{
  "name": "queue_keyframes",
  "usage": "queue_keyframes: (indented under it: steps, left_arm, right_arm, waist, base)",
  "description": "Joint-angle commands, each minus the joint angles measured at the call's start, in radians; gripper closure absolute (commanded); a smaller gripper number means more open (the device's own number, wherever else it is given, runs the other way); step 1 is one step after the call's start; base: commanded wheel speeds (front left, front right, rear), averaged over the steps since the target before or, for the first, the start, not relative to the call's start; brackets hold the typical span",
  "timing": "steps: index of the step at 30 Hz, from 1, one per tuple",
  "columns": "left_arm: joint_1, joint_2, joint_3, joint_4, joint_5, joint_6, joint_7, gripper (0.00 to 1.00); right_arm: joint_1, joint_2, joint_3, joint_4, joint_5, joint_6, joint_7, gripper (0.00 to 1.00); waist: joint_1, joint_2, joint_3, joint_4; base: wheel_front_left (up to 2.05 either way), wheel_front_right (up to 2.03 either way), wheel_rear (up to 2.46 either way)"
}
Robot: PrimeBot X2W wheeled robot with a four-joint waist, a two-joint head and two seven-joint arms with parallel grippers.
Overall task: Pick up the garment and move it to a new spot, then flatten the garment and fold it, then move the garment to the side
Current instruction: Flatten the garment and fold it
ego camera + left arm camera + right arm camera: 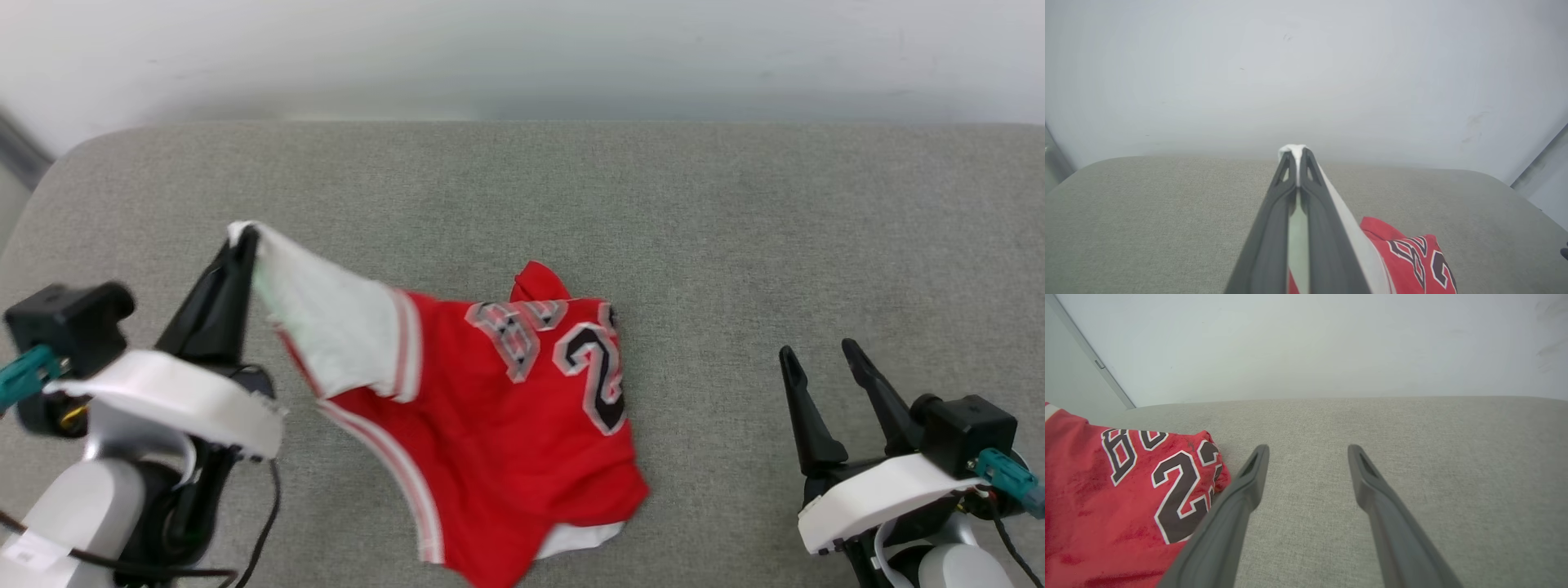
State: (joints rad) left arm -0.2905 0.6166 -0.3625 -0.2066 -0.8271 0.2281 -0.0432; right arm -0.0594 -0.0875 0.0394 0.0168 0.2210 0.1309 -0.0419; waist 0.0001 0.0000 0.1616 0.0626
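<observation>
Dark-fingered left gripper (pixel 245 235) closed on white sleeve (pixel 326 318) of crumpled red jersey garment (pixel 506 408), spread on nubby grey fabric cushion (pixel 735 204), right gripper (pixel 818 349) near right, parted, empty

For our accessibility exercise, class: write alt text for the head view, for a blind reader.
The left end effector, shut, pinches the white sleeve of a crumpled red jersey on a grey cushion. The right end effector stands open, apart from it.
</observation>
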Motion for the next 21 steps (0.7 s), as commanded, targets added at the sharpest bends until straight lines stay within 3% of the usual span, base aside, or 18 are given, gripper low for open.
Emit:
queue_keyframes:
  steps: [1,3,7,13,14,15,16,17,21]
  left_arm:
    - [0.03,0.012,0.009,-0.003,0.001,0.012,-0.006,1.0]
    - [0.073,0.047,0.033,0.01,0.011,0.039,-0.003,1.0]
    - [0.157,0.061,0.057,0.092,-0.002,0.091,-0.001,1.0]
    - [0.212,0.018,0.076,0.305,-0.009,0.157,-0.041,1.0]
    - [0.214,0.011,0.067,0.336,-0.007,0.159,-0.039,0.85]
    - [0.215,0.006,0.05,0.364,-0.004,0.151,-0.027,0.55]
    - [0.209,0.005,0.032,0.38,0.005,0.135,-0.023,0.04]
    - [0.196,-0.002,0.025,0.391,0.003,0.122,-0.026,0.0]
    - [0.158,-0.02,-0.003,0.408,0.029,0.067,-0.084,0.0]
  right_arm:
    - [0.011,0.005,0.002,0.005,0.004,0.0,0.002,0.0]
    - [0.013,0.005,0.007,0.009,0.002,0.0,0.003,0.0]
    - [0.013,0.005,0.011,0.016,0.002,0.0,0.001,0.0]
    - [0.001,-0.005,0.022,0.023,0.002,0.0,0.006,0.0]
    - [0.0,-0.006,0.024,0.025,0.003,0.0,0.008,0.0]
    - [-0.001,-0.008,0.026,0.026,0.003,0.0,0.01,0.0]
    - [0.0,-0.01,0.026,0.026,0.004,0.0,0.011,0.0]
    - [0.002,-0.012,0.026,0.027,0.005,0.0,0.012,0.0]
    - [0.014,-0.019,0.025,0.025,0.004,0.0,0.019,0.0]
  waist:
    - [-0.0001,0.0,-0.003,0.004]
    - [-0.0001,0.0,-0.005,0.007]
    - [-0.0001,0.0,-0.003,0.011]
    - [-0.0001,0.0,0.002,0.011]
    - [-0.0001,0.0,0.002,0.01]
    - [-0.0001,0.0,0.001,0.01]
    - [-0.0001,0.0,-0.001,0.009]
    - [-0.0001,0.0,-0.003,0.01]
    - [-0.0001,0.0,-0.018,0.017]
  base:
    - [0.0,0.0,0.0]
    - [0.0,0.0,0.0]
    - [0.0,0.0,0.0]
    - [0.0,0.0,0.0]
    - [0.0,0.0,0.0]
    - [0.0,0.0,0.0]
    - [0.0,0.0,0.0]
    - [0.0,0.0,0.0]
    - [0.0,0.0,0.0]
